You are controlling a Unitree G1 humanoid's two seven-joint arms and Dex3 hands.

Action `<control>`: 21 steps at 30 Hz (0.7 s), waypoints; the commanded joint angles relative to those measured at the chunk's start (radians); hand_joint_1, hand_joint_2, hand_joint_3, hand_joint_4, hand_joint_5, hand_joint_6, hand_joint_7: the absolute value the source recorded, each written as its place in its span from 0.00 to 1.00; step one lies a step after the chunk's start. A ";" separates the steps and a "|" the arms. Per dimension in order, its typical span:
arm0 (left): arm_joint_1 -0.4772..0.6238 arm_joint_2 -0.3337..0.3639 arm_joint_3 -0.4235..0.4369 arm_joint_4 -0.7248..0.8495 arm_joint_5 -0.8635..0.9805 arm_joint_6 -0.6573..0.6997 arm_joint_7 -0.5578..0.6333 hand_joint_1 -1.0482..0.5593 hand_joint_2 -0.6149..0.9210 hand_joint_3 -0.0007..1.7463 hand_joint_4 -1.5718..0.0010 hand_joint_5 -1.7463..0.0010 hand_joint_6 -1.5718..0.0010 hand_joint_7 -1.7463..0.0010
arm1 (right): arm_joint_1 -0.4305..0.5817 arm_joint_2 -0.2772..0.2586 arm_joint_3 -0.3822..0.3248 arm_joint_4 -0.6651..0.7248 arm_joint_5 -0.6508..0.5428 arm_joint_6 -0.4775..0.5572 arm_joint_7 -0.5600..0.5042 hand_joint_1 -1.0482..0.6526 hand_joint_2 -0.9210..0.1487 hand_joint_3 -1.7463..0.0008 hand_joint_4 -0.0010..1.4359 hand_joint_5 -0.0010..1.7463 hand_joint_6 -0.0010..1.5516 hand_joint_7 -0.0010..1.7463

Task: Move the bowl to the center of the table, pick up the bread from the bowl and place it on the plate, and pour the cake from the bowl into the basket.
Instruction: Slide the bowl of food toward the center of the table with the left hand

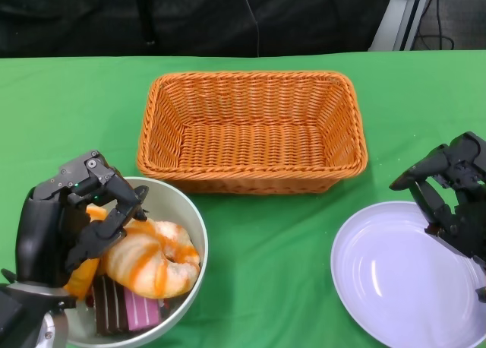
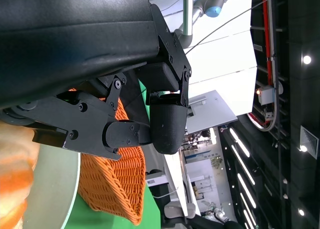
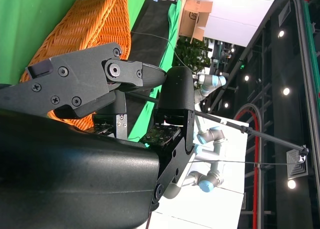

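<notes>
Currently the left hand (image 1: 72, 219) hovers over the bowl (image 1: 186, 211); the right hand (image 1: 452, 188) hovers open, empty, over the plate (image 1: 380, 279).

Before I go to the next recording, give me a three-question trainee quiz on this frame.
1. True or false: the basket holds the cake.
2. Which hand is at the bowl? A. left hand B. right hand C. neither
3. Fill in: the plate has ______ on it.

Key:
1. False. The basket is empty; the cake lies in the bowl beside the bread.
2. A. The left hand hovers over the bowl, while the right hand hovers open over the plate's edge.
3. Nothing.
</notes>
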 commanded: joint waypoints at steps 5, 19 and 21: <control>-0.009 0.008 0.011 0.012 0.001 -0.011 -0.001 0.57 1.00 0.21 0.52 0.09 0.50 0.24 | -0.016 -0.013 -0.015 0.012 -0.003 -0.021 -0.009 0.55 0.00 0.76 0.48 0.85 0.44 0.73; -0.017 0.006 0.013 0.026 -0.010 -0.019 -0.014 0.57 1.00 0.21 0.52 0.09 0.50 0.23 | -0.016 -0.015 -0.013 0.011 0.003 -0.012 -0.006 0.55 0.00 0.76 0.48 0.84 0.44 0.73; -0.018 0.007 0.013 0.028 -0.011 -0.021 -0.017 0.57 1.00 0.21 0.52 0.09 0.50 0.23 | -0.018 -0.014 -0.015 0.016 -0.007 -0.023 -0.012 0.55 0.00 0.76 0.48 0.84 0.44 0.74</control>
